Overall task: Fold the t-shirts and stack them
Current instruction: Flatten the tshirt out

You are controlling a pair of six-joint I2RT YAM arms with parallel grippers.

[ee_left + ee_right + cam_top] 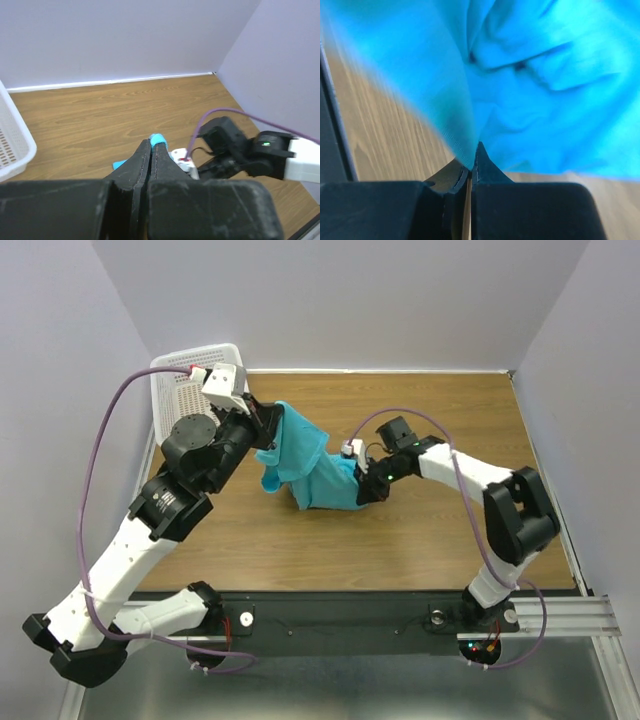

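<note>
A turquoise t-shirt [305, 465] hangs bunched over the middle of the wooden table, its lower part resting on the wood. My left gripper [268, 430] holds its upper left edge lifted, and a small fold of t-shirt [159, 138] pokes out between the shut fingertips of that gripper [152, 150]. My right gripper [358, 485] is at the cloth's right side, low near the table. In the right wrist view the t-shirt [540, 85] fills the frame and an edge of it runs down into the shut jaws of the right gripper [473, 162].
A white plastic mesh basket [190, 390] stands at the table's back left corner, right behind the left arm; its rim [15, 145] shows in the left wrist view. Walls close in the table [420, 530] at the back and both sides.
</note>
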